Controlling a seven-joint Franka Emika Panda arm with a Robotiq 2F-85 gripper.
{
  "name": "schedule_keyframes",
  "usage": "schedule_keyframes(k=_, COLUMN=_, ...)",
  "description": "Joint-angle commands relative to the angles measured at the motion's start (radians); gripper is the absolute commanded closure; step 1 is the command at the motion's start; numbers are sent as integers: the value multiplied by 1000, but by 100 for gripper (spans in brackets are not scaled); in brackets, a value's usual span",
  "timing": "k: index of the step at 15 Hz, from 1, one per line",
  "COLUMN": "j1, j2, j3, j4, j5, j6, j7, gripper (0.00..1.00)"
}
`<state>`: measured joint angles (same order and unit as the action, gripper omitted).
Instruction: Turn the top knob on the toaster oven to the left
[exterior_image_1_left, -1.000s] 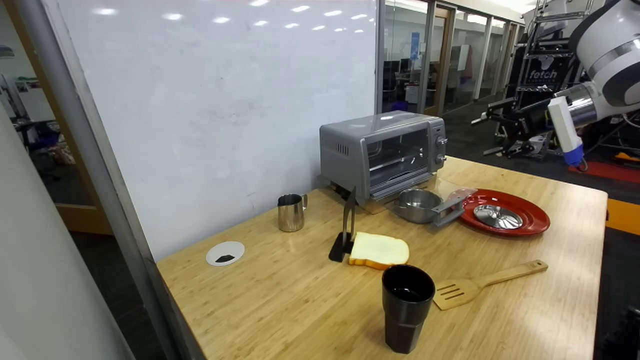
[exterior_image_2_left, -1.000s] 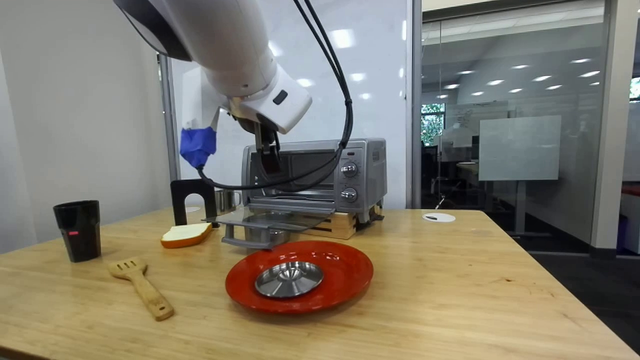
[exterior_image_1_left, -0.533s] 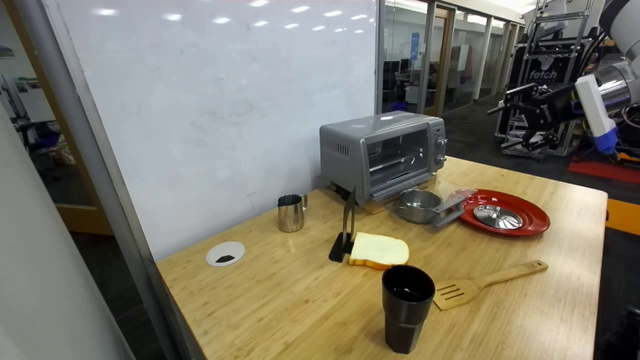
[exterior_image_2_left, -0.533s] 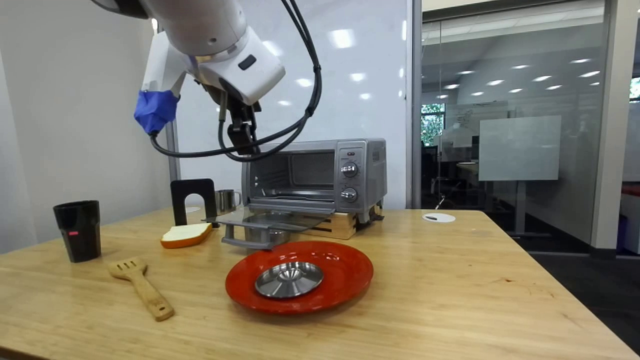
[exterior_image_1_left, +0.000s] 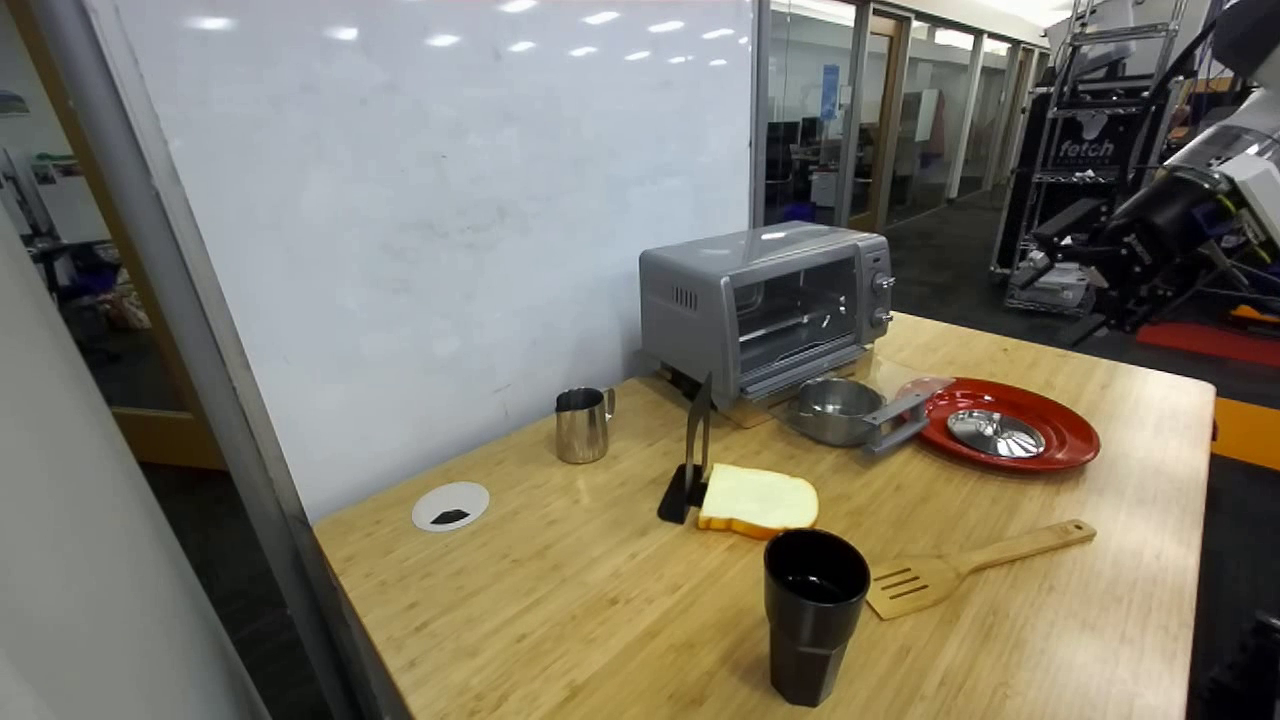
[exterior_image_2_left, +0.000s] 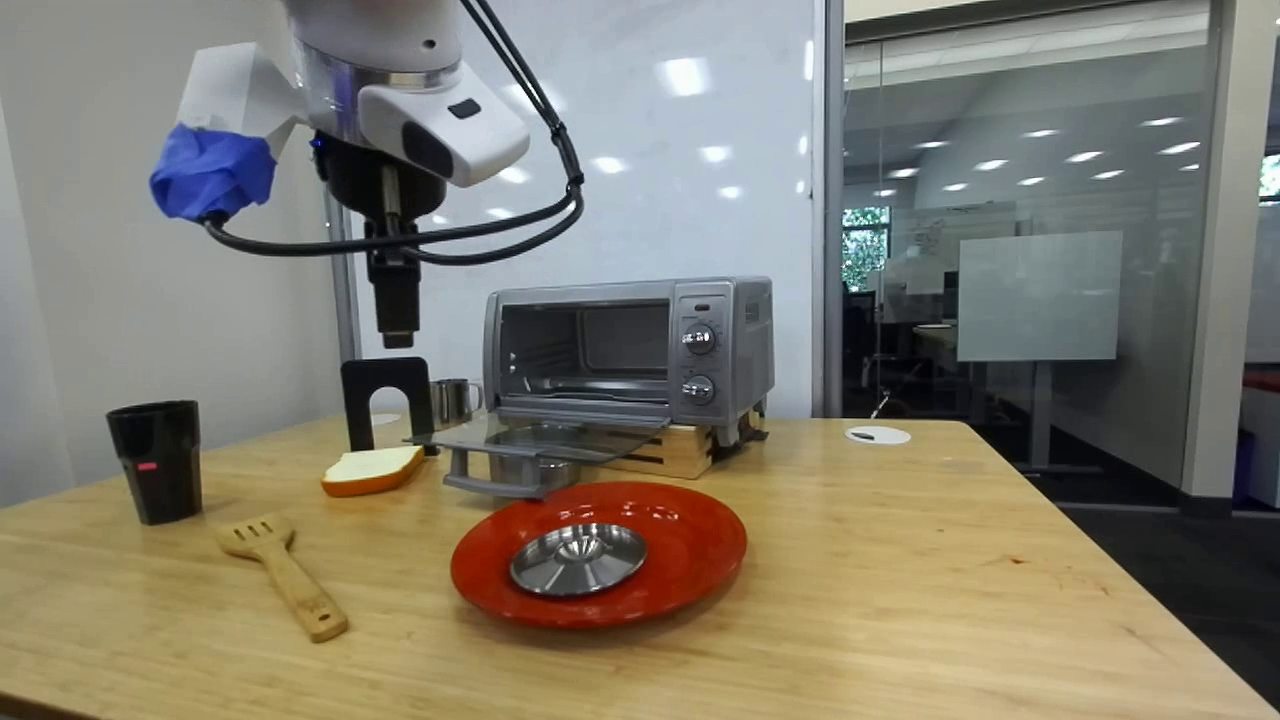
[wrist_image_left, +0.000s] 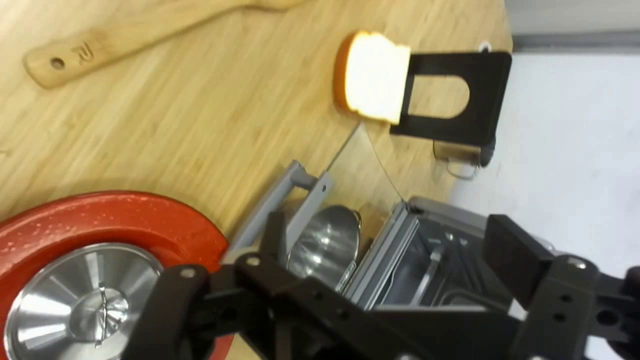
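Glossy whiteboard (exterior_image_1_left: 450, 250), reflected lights (exterior_image_2_left: 685, 76), glass partition (exterior_image_2_left: 1090, 200), dark floor (exterior_image_2_left: 1190, 570), pale wooden table (exterior_image_1_left: 580, 590), grey wall (exterior_image_2_left: 150, 320)

Your white arm (exterior_image_2_left: 375, 35) hangs up high, and your black pincer (wrist_image_left: 390, 240) points down at a slant, its two fingers (wrist_image_left: 515, 260) spread wide apart.

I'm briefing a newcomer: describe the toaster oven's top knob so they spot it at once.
Find the boxy silver-grey toaster oven. In an exterior view, its control panel runs down the right of its front. The top knob is the upper of two there, directly above the similar bottom knob.
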<state>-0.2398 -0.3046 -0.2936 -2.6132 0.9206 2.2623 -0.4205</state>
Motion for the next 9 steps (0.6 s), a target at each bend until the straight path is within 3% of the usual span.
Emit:
schedule_keyframes(k=1, j1=-13, j2=-11, j3=-9, j4=17, j5=-190, j6=-141, j7=-5, gripper=0)
schedule_keyframes(k=6, j1=10, j2=-6, j3=-18, j4=50, j5=-421, j6=-256, j7=-67, gripper=0)
schedule_keyframes(k=9, j1=24, j2=-14, j3=-19, j4=54, j5=-507, j6=-249, j7=-127, gripper=0)
